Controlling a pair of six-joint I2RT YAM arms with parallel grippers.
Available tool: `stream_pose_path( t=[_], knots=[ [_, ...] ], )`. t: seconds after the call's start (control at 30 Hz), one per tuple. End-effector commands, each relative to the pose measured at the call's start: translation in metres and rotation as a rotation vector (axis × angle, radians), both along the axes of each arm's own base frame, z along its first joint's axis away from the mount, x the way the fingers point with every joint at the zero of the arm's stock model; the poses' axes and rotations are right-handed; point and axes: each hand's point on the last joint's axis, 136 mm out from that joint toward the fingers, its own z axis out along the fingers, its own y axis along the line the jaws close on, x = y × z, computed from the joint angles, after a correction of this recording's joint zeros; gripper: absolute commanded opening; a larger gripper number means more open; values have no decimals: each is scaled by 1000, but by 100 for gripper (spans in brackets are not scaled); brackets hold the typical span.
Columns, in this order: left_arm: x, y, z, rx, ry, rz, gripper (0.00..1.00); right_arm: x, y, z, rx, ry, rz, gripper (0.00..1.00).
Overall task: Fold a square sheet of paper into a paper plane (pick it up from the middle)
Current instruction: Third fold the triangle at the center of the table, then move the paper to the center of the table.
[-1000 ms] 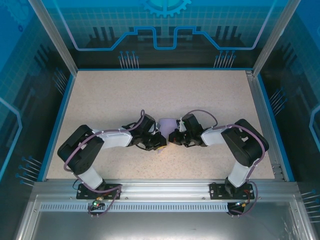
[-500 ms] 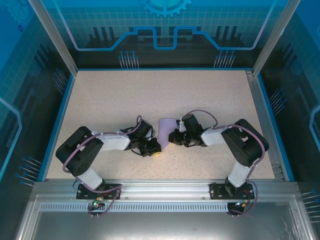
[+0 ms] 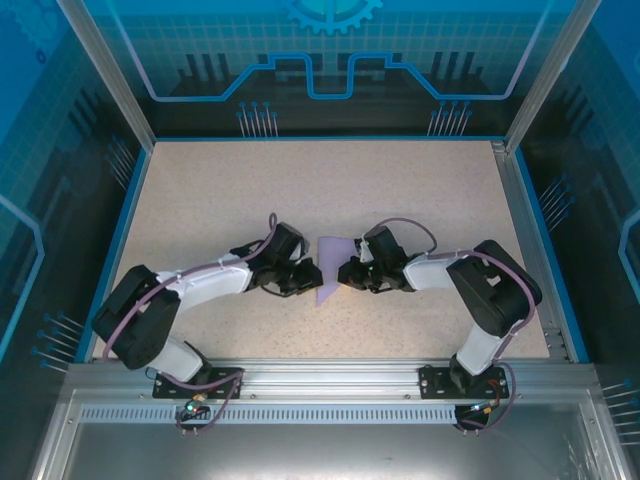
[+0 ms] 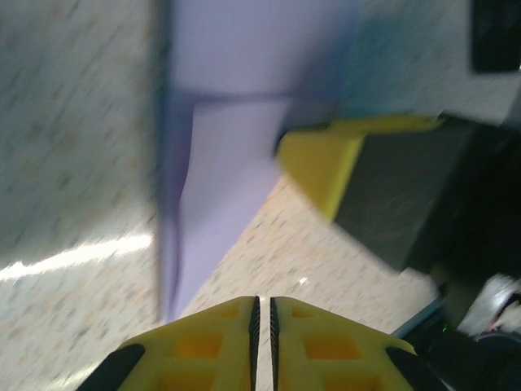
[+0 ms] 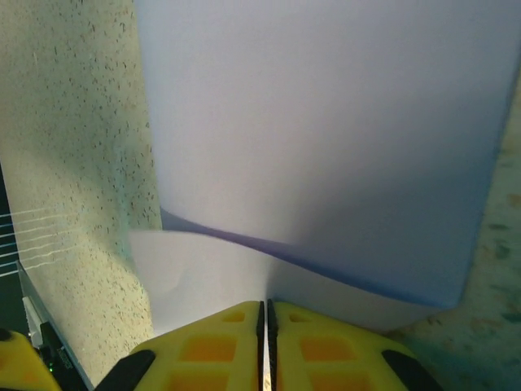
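The square sheet of paper [image 3: 334, 254] is pale purple and partly folded, with one corner pointing toward the near edge of the table. It lies between my two grippers at mid-table. In the right wrist view the paper [image 5: 326, 122] shows a raised fold, and its near edge runs in under my right gripper [image 5: 265, 306], whose jaws are closed on that edge. My right gripper [image 3: 346, 272] sits at the sheet's right side. My left gripper [image 3: 310, 281] is just left of the sheet, jaws together and empty [image 4: 262, 303]. The paper [image 4: 244, 98] is ahead of it, with a right fingertip [image 4: 321, 167] touching it.
The speckled beige tabletop [image 3: 300, 190] is bordered by a blue rim and metal frame posts [image 3: 105, 75]. A metal rail [image 3: 320, 375] holding both arm bases runs along the near edge.
My left gripper has risen a little and stayed beside the sheet. The sheet now shows a pointed lower corner. My right gripper has stayed on the paper's right edge.
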Motion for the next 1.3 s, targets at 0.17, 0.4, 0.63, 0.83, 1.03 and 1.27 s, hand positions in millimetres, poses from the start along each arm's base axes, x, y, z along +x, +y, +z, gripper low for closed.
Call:
stream_pose_path(
  t=[0.17,0.4,0.63,0.83,1.03,1.27],
  knots=[
    [20,7,-39,160,47,-8,13,15,-42,24,-45,-26,-148,24],
    [20,10,-43,179,39,-12,14,14,-48,22,-9,-2,-140,32],
    [19,9,-47,182,45,-23,14,20,-22,26,94,-4,-70,34],
    [18,8,-48,176,46,-33,14,32,-9,28,124,-21,-45,35],
    [17,6,-46,156,40,-43,15,47,-4,21,108,-13,-4,35],
    [14,6,-46,153,38,-51,16,65,-4,23,97,-35,94,32]
  ],
)
